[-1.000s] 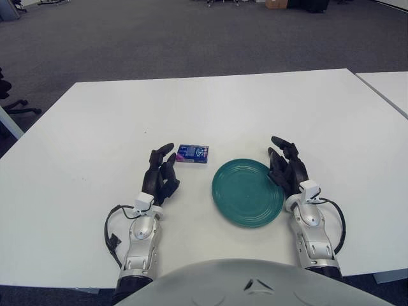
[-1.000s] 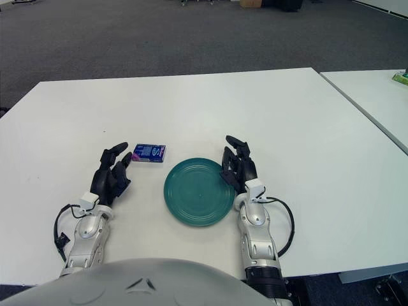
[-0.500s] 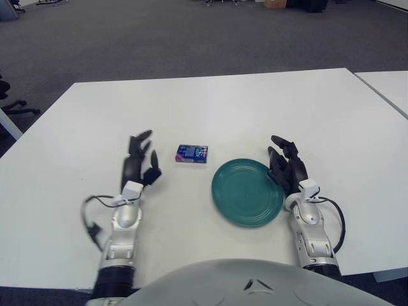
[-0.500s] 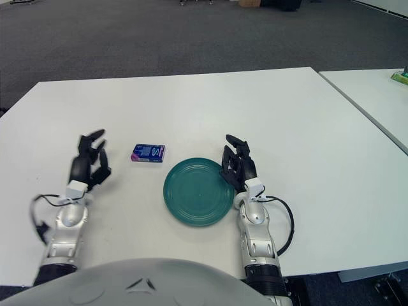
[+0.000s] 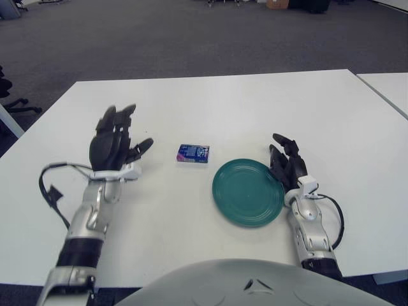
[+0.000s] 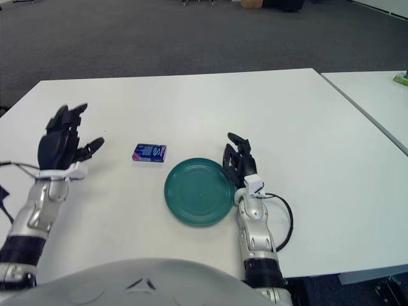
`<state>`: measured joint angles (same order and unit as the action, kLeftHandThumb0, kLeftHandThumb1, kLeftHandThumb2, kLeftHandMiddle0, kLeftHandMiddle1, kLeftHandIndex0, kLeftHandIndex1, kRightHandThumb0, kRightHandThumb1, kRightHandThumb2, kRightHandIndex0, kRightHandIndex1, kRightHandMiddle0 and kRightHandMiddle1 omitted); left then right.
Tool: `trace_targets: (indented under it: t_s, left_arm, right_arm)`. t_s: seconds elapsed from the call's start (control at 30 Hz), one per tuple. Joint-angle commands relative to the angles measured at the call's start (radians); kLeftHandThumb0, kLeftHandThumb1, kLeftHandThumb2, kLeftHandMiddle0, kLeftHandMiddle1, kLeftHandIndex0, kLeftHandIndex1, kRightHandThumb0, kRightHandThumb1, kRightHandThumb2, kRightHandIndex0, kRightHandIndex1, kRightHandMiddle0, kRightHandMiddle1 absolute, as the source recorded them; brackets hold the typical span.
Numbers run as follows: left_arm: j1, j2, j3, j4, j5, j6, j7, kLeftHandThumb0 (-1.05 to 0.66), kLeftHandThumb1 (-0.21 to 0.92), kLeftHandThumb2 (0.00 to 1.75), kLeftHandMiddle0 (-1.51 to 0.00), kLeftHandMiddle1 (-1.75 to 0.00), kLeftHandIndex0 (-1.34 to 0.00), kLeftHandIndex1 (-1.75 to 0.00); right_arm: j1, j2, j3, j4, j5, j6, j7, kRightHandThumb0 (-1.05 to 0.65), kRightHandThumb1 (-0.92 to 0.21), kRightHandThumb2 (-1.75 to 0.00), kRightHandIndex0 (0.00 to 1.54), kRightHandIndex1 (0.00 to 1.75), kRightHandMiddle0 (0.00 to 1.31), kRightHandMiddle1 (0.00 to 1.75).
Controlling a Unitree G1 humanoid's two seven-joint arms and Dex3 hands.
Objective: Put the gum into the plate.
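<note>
A small blue gum pack (image 5: 193,153) lies flat on the white table (image 5: 223,102), just up and left of a round green plate (image 5: 248,192). The plate holds nothing. My left hand (image 5: 116,141) is raised above the table to the left of the gum, fingers spread, holding nothing. My right hand (image 5: 288,167) rests on the table at the plate's right rim, fingers relaxed and empty.
A second white table (image 5: 390,86) stands to the right across a narrow gap, with a small green object (image 6: 401,78) on it. Grey carpet lies beyond the far edge. A black cable (image 5: 52,191) loops from my left wrist.
My left hand has lifted off the table and swung out to the left and up, away from the gum, fingers spreading. The right hand, gum and plate have stayed put.
</note>
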<state>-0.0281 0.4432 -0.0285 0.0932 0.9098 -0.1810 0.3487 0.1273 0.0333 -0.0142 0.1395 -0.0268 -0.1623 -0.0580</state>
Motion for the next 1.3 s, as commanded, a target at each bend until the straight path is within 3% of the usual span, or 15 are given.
trace_targets:
  t_s: [0.0,0.23,0.5,0.63,0.87,1.27]
  left_arm:
    - [-0.050,0.029,-0.121,-0.012,0.088,0.012,-0.104,-1.05,0.92,0.52,-0.13,0.00,0.00,-0.54]
    - [-0.163,0.123,-0.228,0.138,0.084,-0.115,-0.161,-1.05,0.92,0.52,-0.10,0.00,0.00,-0.68]
    - [-0.243,0.164,-0.285,0.253,0.054,-0.207,-0.188,-1.05,0.92,0.54,-0.11,0.00,0.00,-0.86]
    - [-0.281,0.172,-0.315,0.310,0.041,-0.243,-0.211,-1.05,0.92,0.54,-0.10,0.00,0.00,-0.89]
    - [-0.315,0.158,-0.364,0.340,0.002,-0.282,-0.282,-1.05,0.92,0.45,-0.10,-0.01,0.00,-0.70]
    - [-0.321,0.114,-0.379,0.362,-0.151,-0.317,-0.446,-1.05,0.92,0.34,-0.14,-0.02,0.00,-0.76]
  right_arm:
    - [0.019,0.006,-0.001,0.075,0.002,0.032,-0.003,-0.57,-0.92,-0.88,0.43,0.03,0.00,0.80]
    - [-0.006,0.011,-0.006,0.123,0.008,-0.004,-0.008,-0.57,-0.92,-0.86,0.47,0.05,0.00,0.84]
    - [-0.028,0.017,-0.014,0.159,0.015,-0.036,-0.013,-0.56,-0.92,-0.83,0.48,0.05,0.00,0.89]
    - [-0.038,0.019,-0.019,0.177,0.021,-0.046,-0.011,-0.56,-0.92,-0.82,0.49,0.05,0.00,0.90]
    - [-0.032,0.027,-0.028,0.181,0.032,-0.055,-0.005,-0.56,-0.92,-0.82,0.51,0.06,0.01,0.92]
    - [-0.025,0.031,-0.027,0.179,0.026,-0.059,-0.007,-0.57,-0.92,-0.85,0.50,0.06,0.00,0.91]
